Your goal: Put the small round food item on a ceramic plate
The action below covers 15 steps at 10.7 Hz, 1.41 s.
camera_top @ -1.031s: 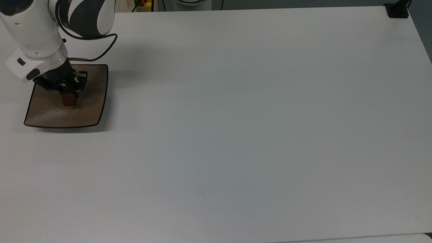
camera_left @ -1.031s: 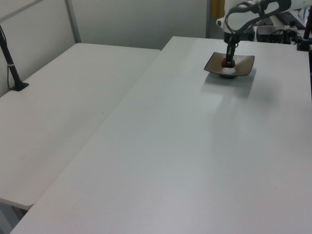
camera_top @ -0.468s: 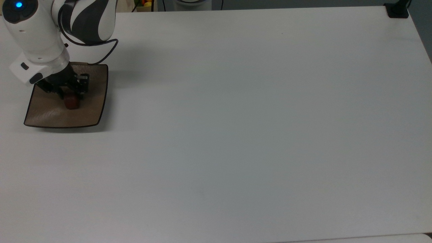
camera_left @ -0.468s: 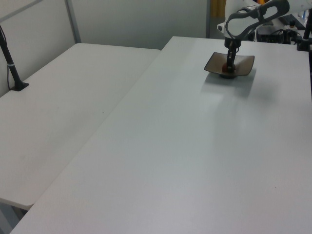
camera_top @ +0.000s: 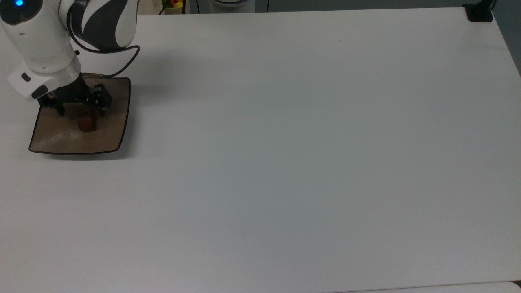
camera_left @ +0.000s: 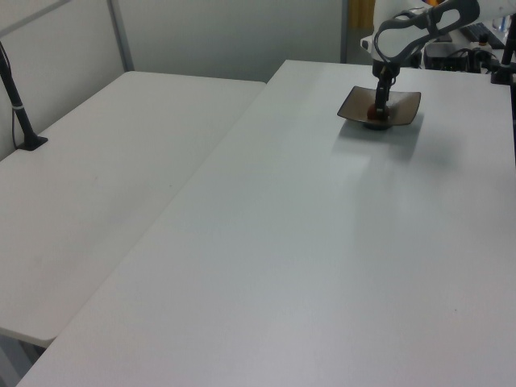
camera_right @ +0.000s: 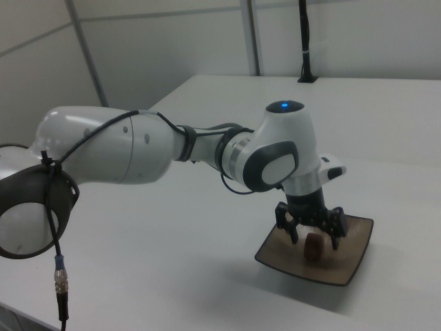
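My gripper (camera_right: 311,232) hangs spread over the small round food item (camera_right: 315,247) on the ceramic plate (camera_right: 355,256); probably light, smooth, best pinched across its sides

The top view looks steeply down, the gripper (camera_top: 81,112) far at the top view's left. The left view watches from well beyond the gripper (camera_left: 379,109), low and distant. The right view sits near the gripper (camera_right: 313,234). All share the ceramic plate (camera_top: 110,138) under it.

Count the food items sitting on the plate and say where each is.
1. The small round food item lies near the middle of the ceramic plate, between the open gripper fingers.
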Motion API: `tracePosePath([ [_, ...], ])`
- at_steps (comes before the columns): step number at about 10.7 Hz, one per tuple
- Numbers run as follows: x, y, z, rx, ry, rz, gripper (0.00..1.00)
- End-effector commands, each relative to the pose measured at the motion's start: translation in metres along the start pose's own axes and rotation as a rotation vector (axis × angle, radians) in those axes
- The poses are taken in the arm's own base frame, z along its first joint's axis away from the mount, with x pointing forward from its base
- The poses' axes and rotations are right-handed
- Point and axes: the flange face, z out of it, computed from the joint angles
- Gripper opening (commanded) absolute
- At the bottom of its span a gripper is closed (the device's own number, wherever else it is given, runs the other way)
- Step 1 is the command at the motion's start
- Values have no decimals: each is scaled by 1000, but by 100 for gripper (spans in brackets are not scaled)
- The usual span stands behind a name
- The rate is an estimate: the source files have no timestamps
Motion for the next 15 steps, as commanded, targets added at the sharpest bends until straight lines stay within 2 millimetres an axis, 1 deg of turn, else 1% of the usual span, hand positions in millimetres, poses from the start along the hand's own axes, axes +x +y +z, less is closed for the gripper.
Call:
tracePosePath([
  [1, -7, -24, -95, 15, 25, 90, 100],
  [2, -10, -42, -130, 30, 16, 93, 100],
  [3, -19, -58, -176, 36, 38, 76, 100],
  [5, -43, -94, -254, 62, 47, 45, 100],
  [6, -58, -108, -283, 79, 35, 84, 100],
  [7, -70, -125, -307, 95, 35, 113, 100],
  [8, -76, -144, -320, 123, 26, 106, 100],
  [9, -78, -165, -326, 153, 6, 97, 100],
  [10, -81, -184, -336, 164, 2, 132, 100],
  [11, -81, -198, -341, 177, 2, 185, 100],
  [13, -75, -230, -346, 232, 8, 207, 100],
  [14, -71, -245, -339, 262, -1, 219, 100],
  [15, -64, -256, -337, 273, 34, 217, 100],
])
